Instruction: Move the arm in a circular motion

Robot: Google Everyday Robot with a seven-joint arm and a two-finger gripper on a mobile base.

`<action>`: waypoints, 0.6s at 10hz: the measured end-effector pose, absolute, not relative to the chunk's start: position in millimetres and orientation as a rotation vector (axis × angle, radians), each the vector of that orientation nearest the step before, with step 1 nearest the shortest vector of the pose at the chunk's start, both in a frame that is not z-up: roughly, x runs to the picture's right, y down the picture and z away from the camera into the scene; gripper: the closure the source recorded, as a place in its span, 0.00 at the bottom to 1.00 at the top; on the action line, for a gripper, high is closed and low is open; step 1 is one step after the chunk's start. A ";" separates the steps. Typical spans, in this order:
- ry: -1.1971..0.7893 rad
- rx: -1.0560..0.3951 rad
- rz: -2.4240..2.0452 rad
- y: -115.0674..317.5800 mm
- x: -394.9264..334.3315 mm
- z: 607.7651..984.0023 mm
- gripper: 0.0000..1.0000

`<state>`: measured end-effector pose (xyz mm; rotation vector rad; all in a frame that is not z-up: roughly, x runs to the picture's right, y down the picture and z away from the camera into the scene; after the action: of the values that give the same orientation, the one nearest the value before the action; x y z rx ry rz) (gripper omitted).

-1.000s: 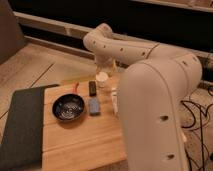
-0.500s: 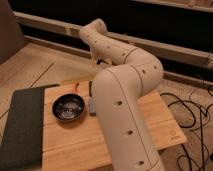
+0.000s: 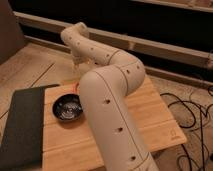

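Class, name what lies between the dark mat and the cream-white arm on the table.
In the camera view, a dark pan sits on the wooden table between mat and arm. The gripper hangs beyond the pan, at the arm's far end.

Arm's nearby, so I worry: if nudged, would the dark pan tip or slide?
Probably slide: the pan looks low and wide, flat on the smooth wooden table. Rolling seems unlikely. The gripper hangs beyond it.
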<state>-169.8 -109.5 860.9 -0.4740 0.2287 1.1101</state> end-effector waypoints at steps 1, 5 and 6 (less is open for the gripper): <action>0.208 -0.493 1.058 -93.0 -187.4 843.9 0.35; 0.170 -0.508 0.986 -34.5 -203.9 783.7 0.35; 0.169 -0.494 0.989 -25.2 -197.0 772.5 0.35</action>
<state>-197.0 -25.2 772.5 -0.4940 0.1686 0.9893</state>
